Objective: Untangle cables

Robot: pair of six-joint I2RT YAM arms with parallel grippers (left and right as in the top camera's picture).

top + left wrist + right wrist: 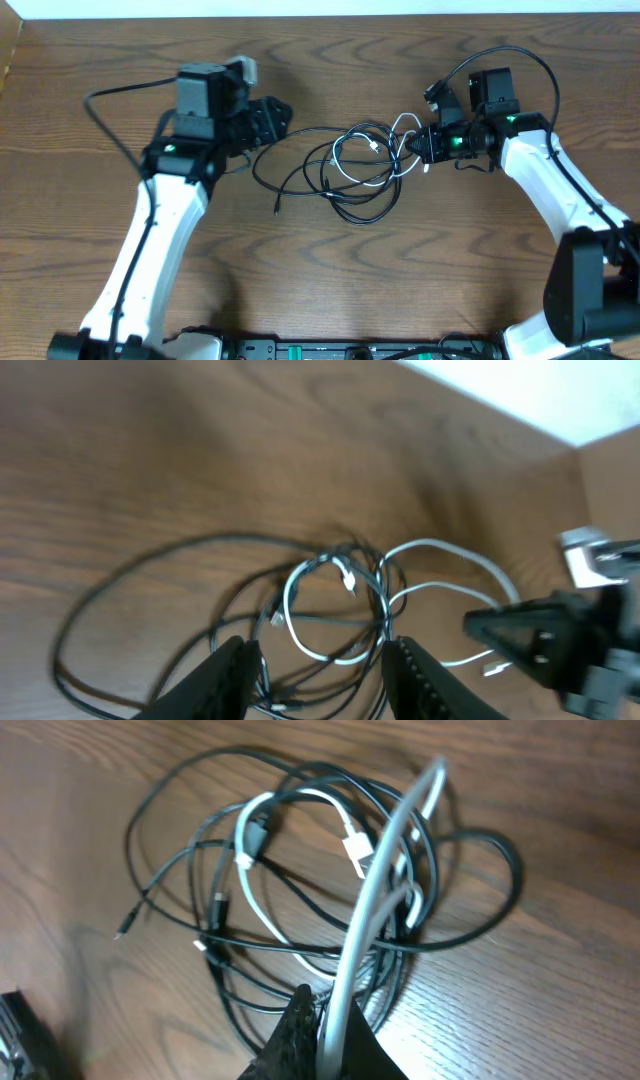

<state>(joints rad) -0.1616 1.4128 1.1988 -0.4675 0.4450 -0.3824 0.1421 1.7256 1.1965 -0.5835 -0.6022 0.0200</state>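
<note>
At counter centre, overhead view: the thin black flexible cables [352, 218] and the short thin white cable [390, 178] lie in one interlocked pile on the brown wood-grain counter [100, 250], between the two arms.

Progress, my read: early. No cable lies apart from the rest. White loops thread through the black ones, and the right wrist view shows several crossings. All the separating is left to do.

Right hand [418, 146]: at 3 o'clock of the pile, closed on the white cable. In its wrist view a white strand comes straight out from between the fingers and rises over the tangle.

Left hand [278, 118]: at 10 o'clock of the pile, fingers spread, nothing in them. Its wrist view frames the pile between the two fingers [232, 670]. Contact with the nearest black loop: none.

Orientation:
- The pile's long axis runs roughly 9-to-3 overhead, with the widest black loop bulging toward 9 o'clock.
- The white cable heads from the right hand toward 9 o'clock into the knot. Its white plug [355, 850] sits near pile centre.
- One black free end [277, 210] sticks out at 7–8 o'clock of the pile, tip pointing about 6 o'clock, clear of the loops. It looks like the easiest end to draw out first.
- Other plug ends are too buried to call a direction.
</note>
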